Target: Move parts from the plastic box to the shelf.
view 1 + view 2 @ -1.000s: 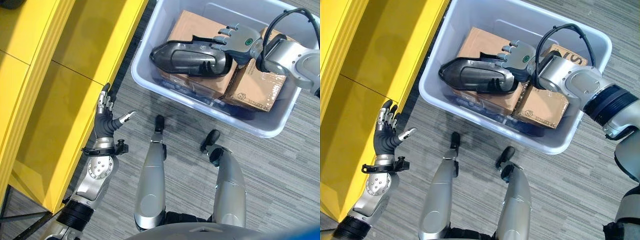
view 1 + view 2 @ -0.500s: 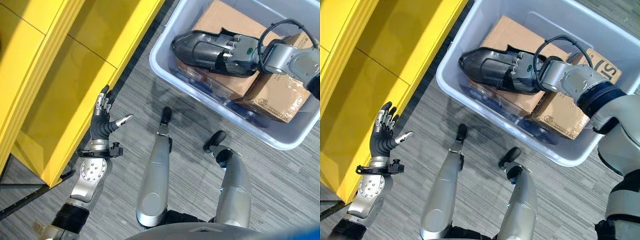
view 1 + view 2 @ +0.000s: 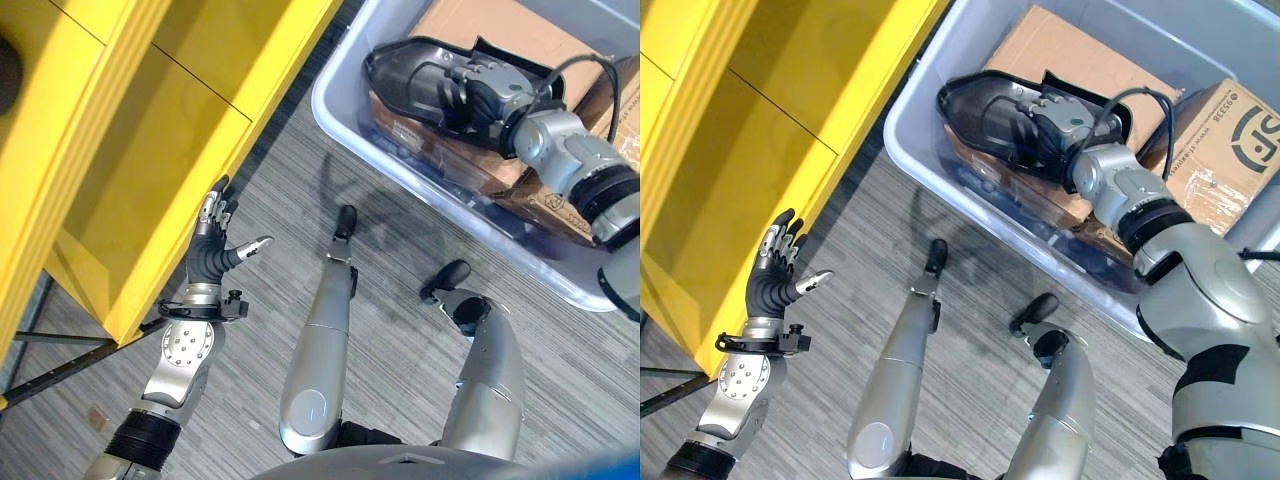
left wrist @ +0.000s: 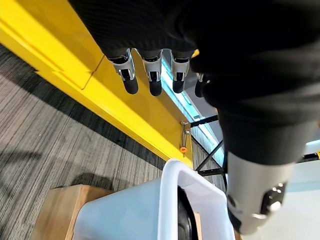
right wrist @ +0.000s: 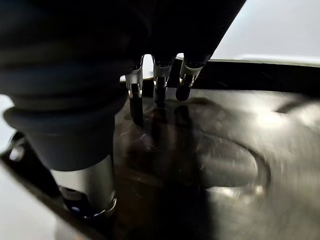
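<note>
Yellow shelf (image 3: 120, 170) stood just beside L hand (image 3: 212, 245), on its outer side; that hand hung over grey floor (image 3: 400, 250) w/ fingers straight & spread, thumb out, holding nothing; R hand (image 3: 478, 92) was inside plastic box (image 3: 910, 150), held tilted in the hollow of black glossy part (image 3: 985, 112), fingers (image 5: 160, 80) extended along its surface, tips touching, not wrapped round it; part lay under the palm on cardboard boxes (image 3: 1080, 55) in the box, w/ another carton (image 3: 1225, 140) beyond the wrist.

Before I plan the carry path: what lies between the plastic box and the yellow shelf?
Bare grey floor separates the plastic box from the yellow shelf, as the left eye view shows.
</note>
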